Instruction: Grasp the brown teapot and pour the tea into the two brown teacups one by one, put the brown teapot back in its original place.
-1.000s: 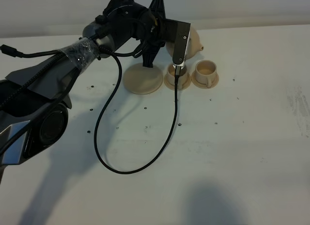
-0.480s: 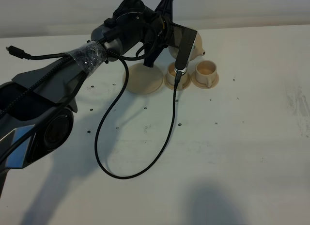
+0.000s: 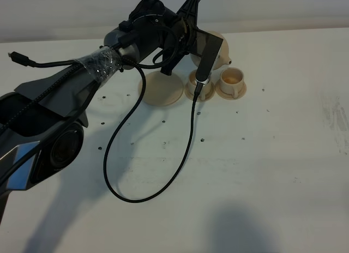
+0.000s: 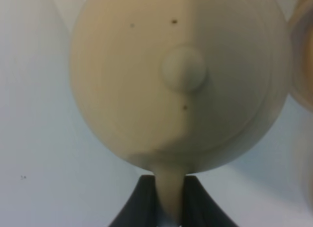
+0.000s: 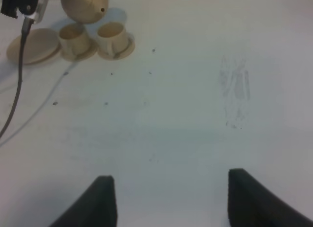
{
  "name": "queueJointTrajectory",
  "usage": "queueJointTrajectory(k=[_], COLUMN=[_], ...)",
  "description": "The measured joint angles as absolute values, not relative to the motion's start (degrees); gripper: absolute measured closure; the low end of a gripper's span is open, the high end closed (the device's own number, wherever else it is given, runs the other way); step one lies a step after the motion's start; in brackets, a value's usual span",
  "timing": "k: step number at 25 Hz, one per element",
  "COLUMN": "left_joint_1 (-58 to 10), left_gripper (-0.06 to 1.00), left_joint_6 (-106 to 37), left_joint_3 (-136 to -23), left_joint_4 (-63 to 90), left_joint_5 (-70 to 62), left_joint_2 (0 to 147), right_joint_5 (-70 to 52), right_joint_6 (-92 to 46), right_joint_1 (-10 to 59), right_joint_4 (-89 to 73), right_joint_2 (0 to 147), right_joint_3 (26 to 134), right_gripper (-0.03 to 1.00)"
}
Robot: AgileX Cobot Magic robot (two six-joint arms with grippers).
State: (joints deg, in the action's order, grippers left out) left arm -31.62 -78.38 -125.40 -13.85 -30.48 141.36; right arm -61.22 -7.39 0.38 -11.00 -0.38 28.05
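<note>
Left gripper (image 4: 168,200) clamped shut on the brown teapot (image 3: 220,48) handle; pot hangs just above the 2 brown teacups (image 3: 233,78), spout probably over the right-hand one. Risk: pot swivels in that narrow pinch, tea misses the cup.

High camera overlooks the table (image 3: 272,155); wrist views share the teapot (image 4: 176,75), left closest.

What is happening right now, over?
Left end effector shut on brown teapot, lifted off its saucer. Right end effector open, empty. Black cable hangs beside one teacup.
</note>
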Motion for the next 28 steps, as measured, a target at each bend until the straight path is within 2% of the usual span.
queueJointTrajectory(k=[28], left_joint_1=[-32.1], left_gripper=[0.84], left_joint_6=[-85.5], left_joint_3=[-125.4], left_joint_4=[-15.5], left_joint_5=[-26.3], left_joint_2=[141.4], right_joint_5=[-61.2], right_joint_6=[-7.4], right_joint_1=[0.4], right_joint_4=[-11.0], right_joint_2=[-0.4], right_joint_3=[28.1], right_gripper=[0.45])
